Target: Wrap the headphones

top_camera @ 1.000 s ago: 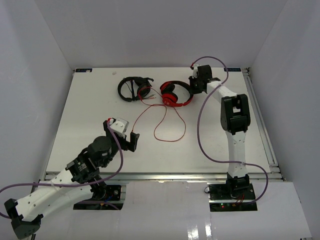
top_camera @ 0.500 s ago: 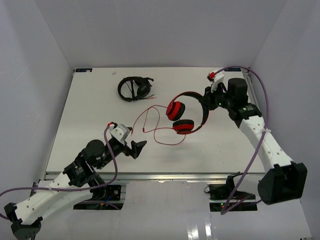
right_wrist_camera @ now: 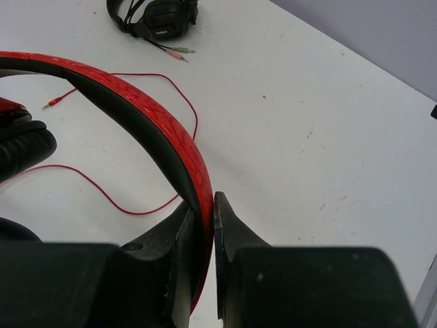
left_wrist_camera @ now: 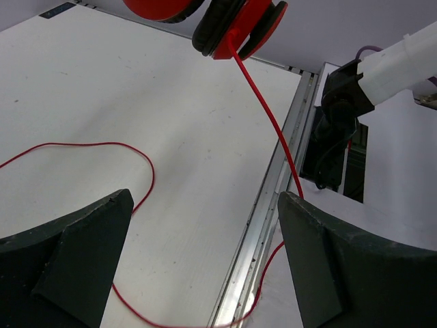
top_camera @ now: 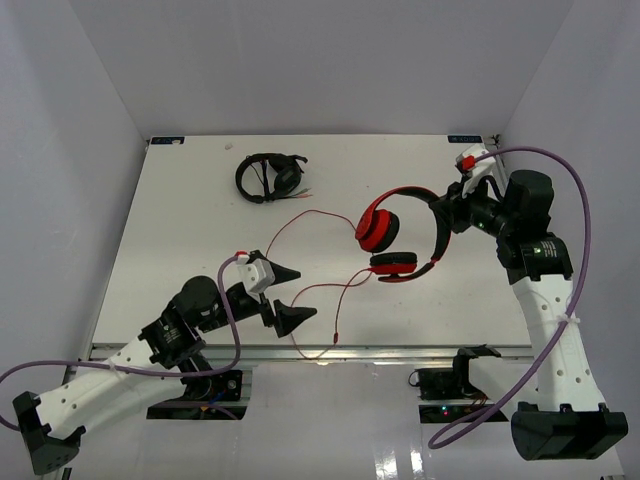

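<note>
A: Where are the headphones (top_camera: pixel 398 232)?

B: Up off the worktop (top_camera: pixel 180 230), over its right-hand half. The right gripper (top_camera: pixel 446 212) has them by the headband (right_wrist_camera: pixel 136 102). The two ear cups (top_camera: pixel 378 228) hang out to the left of it, one above the other in the top view.

A: How firm is that hold?

B: The right wrist view shows both fingers (right_wrist_camera: pixel 232 236) pressed flat against the red band, one on each side, with no gap to speak of. It is clamped tight.

A: And the left gripper (top_camera: pixel 306 295)?

B: Wide open, with nothing in its grasp. It is raised high near the front edge of the worktop and points right, toward the headphones.

A: Is the cable (top_camera: pixel 345 290) anywhere near it?

B: Very near. The thin red cable drops from the lower ear cup (top_camera: pixel 396 264), reaches the front edge and loops back along it. In the left wrist view it crosses the space between the two spread fingers and passes behind the right-hand one. Whether it touches that finger I cannot tell.

A: The rest of the cable?

B: A long loose curve lies on the worktop between the left gripper and the lifted headphones. Its plug end (right_wrist_camera: pixel 52 104) rests on the surface.

A: Anything else on there?

B: A pair of black headphones (top_camera: pixel 268 177) toward the far left, well apart from both grippers.
</note>
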### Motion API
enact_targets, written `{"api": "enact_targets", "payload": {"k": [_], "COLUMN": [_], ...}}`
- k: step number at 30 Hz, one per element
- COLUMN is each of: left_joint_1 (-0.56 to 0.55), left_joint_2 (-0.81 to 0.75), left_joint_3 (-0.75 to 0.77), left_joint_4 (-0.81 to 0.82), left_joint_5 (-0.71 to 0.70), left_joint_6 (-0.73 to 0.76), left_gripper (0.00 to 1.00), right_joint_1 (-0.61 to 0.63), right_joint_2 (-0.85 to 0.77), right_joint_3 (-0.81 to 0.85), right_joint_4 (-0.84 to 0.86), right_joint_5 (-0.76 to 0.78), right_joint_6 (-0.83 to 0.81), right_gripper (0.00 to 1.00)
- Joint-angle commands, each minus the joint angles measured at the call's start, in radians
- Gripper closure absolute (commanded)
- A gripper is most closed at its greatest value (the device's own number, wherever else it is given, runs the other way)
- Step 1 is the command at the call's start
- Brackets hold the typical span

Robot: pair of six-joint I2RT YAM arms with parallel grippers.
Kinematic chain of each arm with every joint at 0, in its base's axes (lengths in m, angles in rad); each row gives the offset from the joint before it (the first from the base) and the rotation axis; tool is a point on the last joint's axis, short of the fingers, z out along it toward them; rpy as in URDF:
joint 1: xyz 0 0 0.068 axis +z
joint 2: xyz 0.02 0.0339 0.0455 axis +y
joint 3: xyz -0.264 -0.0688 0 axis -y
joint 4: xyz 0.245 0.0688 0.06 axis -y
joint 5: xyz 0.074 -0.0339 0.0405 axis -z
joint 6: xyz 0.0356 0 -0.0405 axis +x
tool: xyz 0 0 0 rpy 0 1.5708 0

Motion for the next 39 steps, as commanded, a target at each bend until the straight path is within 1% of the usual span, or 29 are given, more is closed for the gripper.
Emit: {"api": "enact_targets", "payload": {"k": [1, 7, 10, 13, 17, 20, 21, 24, 25, 28, 31, 35, 39], "left_joint_1": [-0.007, -0.011, -0.032, -0.068, -0.137, -0.195, -0.212, -0.262, -0.27, -0.275, -0.278, -0.282, -0.297], "left_joint_2": [-0.039, 0.021, 0.056, 0.078, 0.144, 0.21, 0.228, 0.276, 0.288, 0.302, 0.322, 0.39, 0.44], "left_joint_3": [-0.005, -0.002, -0.019, -0.046, -0.058, -0.067, -0.073, -0.11, -0.136, -0.171, -0.191, -0.191, -0.233], "left_joint_4": [0.039, 0.039, 0.046, 0.067, 0.089, 0.107, 0.118, 0.169, 0.207, 0.287, 0.316, 0.332, 0.442], "left_joint_5": [0.047, 0.104, 0.111, 0.083, 0.034, -0.047, -0.051, -0.128, -0.145, -0.153, -0.157, -0.156, -0.18], "left_joint_6": [0.006, 0.001, 0.0, 0.007, 0.032, 0.067, 0.077, 0.092, 0.114, 0.115, 0.109, 0.105, 0.101], "left_gripper": [0.02, 0.02, 0.02, 0.02, 0.02, 0.02, 0.02, 0.02, 0.02, 0.02, 0.02, 0.02, 0.02], "right_joint_1": [-0.039, -0.051, -0.057, -0.061, -0.064, -0.065, -0.065, -0.067, -0.067, -0.067, -0.067, -0.067, -0.067], "right_joint_2": [-0.03, 0.005, 0.029, 0.046, 0.066, 0.079, 0.081, 0.087, 0.087, 0.087, 0.087, 0.086, 0.087], "right_joint_3": [0.048, 0.071, 0.094, 0.109, 0.123, 0.142, 0.148, 0.164, 0.17, 0.179, 0.182, 0.179, 0.179], "right_joint_4": [-0.008, -0.012, -0.018, -0.018, -0.02, -0.029, -0.031, -0.039, -0.044, -0.055, -0.058, -0.058, -0.058], "right_joint_5": [-0.095, -0.129, -0.141, -0.161, -0.176, -0.189, -0.193, -0.202, -0.204, -0.212, -0.223, -0.242, -0.246], "right_joint_6": [0.05, 0.075, 0.087, 0.1, 0.117, 0.122, 0.126, 0.127, 0.127, 0.126, 0.128, 0.134, 0.143], "right_gripper": [0.92, 0.92, 0.92, 0.92, 0.92, 0.92, 0.92, 0.92, 0.92, 0.92, 0.92, 0.92, 0.92]}}
